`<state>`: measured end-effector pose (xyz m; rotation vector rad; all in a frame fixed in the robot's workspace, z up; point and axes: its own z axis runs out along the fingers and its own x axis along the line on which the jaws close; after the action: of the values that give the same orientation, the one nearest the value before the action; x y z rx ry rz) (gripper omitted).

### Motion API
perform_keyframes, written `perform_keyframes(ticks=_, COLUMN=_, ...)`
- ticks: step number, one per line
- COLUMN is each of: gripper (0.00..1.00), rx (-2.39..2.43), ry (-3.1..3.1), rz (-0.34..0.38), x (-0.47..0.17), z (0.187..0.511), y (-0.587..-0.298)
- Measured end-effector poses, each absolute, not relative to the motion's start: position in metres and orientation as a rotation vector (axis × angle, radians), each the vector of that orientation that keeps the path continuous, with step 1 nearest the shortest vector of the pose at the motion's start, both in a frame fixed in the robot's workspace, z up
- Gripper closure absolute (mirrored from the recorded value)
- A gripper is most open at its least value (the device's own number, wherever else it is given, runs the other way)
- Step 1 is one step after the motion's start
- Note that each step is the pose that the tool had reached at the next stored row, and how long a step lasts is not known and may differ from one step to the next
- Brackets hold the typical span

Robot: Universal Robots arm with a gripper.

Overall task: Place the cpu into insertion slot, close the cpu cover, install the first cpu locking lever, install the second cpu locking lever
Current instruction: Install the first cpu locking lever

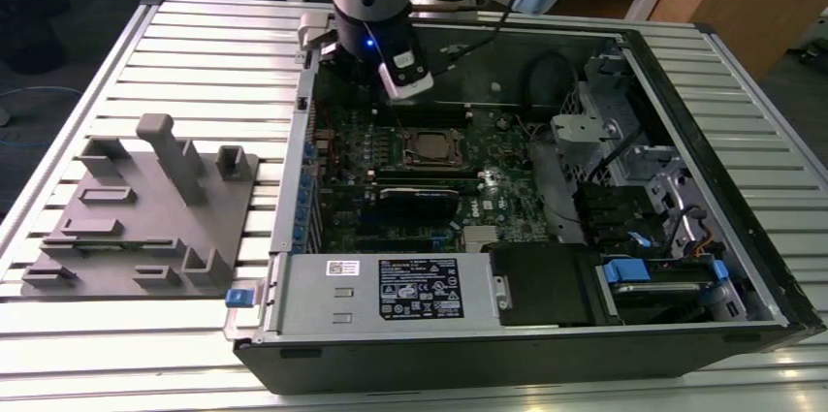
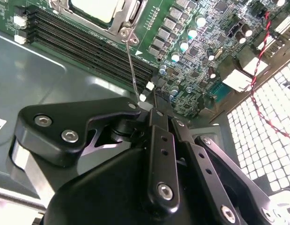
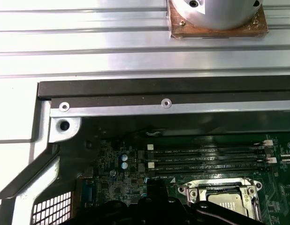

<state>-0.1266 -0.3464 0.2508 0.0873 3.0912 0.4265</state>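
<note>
Gripping a cpu locking lever [image 2: 130,65].
My claw [image 2: 149,110] is pinched narrow on the lever's thin tip; the cpu [image 2: 95,9] lies beneath its shut cpu cover [image 2: 131,13].

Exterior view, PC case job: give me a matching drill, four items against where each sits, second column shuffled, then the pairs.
Column A
1. cpu
2. gripper
3. grey fixture block
4. labelled metal box

Column B
a. on the slatted table, to the exterior view's left of the case
b. in the insertion slot
c. at the case's end nearest the exterior camera
d. above the motherboard, inside the case

Pairs: 1-b, 2-d, 3-a, 4-c
</note>
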Motion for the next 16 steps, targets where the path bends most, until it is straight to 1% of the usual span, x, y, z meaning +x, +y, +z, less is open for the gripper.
perform_keyframes(ticks=16, gripper=0.90, rx=0.088, ry=3.091, rz=0.427, x=-0.091, z=0.250, y=-0.346)
